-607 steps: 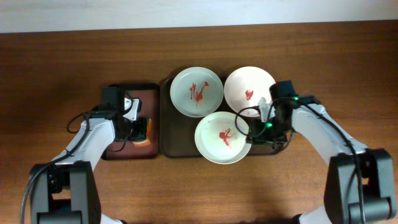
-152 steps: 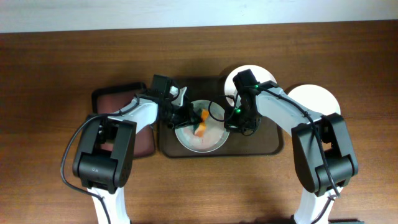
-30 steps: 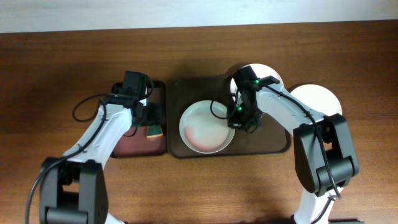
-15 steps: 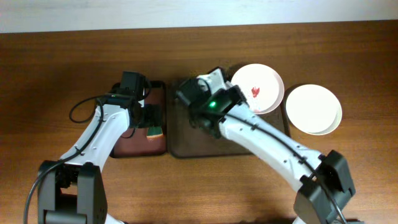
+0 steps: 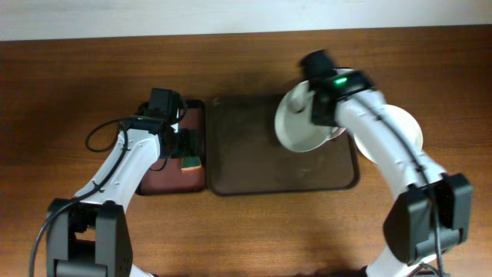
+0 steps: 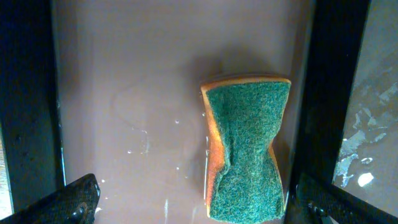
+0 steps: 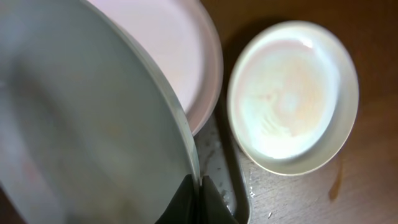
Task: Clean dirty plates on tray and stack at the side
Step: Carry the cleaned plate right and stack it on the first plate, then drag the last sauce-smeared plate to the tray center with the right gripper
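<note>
My right gripper (image 7: 199,200) is shut on the rim of a pale plate (image 7: 81,124), which hangs tilted above the right end of the dark tray (image 5: 246,158). From overhead the held plate (image 5: 296,127) hides most of a second plate (image 7: 186,56) lying beneath it. A third, clean-looking plate (image 7: 292,96) rests on the bare wood to the right of the tray (image 7: 236,186); from overhead that plate (image 5: 409,132) is partly under my right arm. My left gripper (image 6: 199,202) stands open over the green and orange sponge (image 6: 249,149).
The sponge (image 5: 191,162) lies at the right edge of the small reddish-brown tray (image 5: 157,178), left of the dark tray. Water drops spot the small tray's floor (image 6: 124,93). A pale wall strip borders the table's far edge.
My right arm has lifted the plate off the tray's middle and swung it to the right end. The left gripper has finished opening, and the sponge now lies free beneath it.
</note>
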Controlling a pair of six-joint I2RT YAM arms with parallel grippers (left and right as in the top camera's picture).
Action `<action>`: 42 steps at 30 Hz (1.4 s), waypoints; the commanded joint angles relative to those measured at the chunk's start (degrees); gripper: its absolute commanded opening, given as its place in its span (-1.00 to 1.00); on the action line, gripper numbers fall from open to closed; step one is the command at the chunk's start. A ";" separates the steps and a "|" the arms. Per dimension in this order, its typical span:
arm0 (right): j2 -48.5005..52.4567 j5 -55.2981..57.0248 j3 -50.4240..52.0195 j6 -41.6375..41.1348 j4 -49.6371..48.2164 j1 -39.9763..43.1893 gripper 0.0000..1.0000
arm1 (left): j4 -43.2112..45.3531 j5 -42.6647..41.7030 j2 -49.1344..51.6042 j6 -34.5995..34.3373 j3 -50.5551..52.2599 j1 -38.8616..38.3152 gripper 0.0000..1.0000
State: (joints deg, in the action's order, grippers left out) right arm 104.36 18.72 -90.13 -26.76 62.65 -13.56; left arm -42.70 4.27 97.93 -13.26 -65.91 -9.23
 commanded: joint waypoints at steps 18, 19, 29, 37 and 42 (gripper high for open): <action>-1.73 -32.20 11.39 12.02 -4.85 33.38 0.00 | 3.13 -7.19 -1.22 6.01 -0.59 -0.83 0.78; -1.73 -32.02 11.41 12.02 -4.85 31.28 0.01 | 6.23 -7.89 -1.77 6.80 -0.59 -2.58 0.76; -1.73 -32.04 11.41 13.03 -3.50 28.89 -0.03 | 14.47 -5.90 6.58 -7.10 -0.57 -15.91 -1.00; -1.73 -32.04 11.41 13.03 -2.64 28.89 -0.09 | 13.57 4.61 10.67 -7.10 -0.57 -15.89 -1.00; -1.73 -32.04 11.41 13.03 -2.08 28.89 -0.13 | 12.55 13.27 11.04 -7.08 -0.57 -15.85 -1.00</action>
State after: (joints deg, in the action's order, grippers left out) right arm 104.03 -13.02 -78.94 -14.33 60.20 15.64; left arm -29.47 11.70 108.64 -19.57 -66.08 -25.17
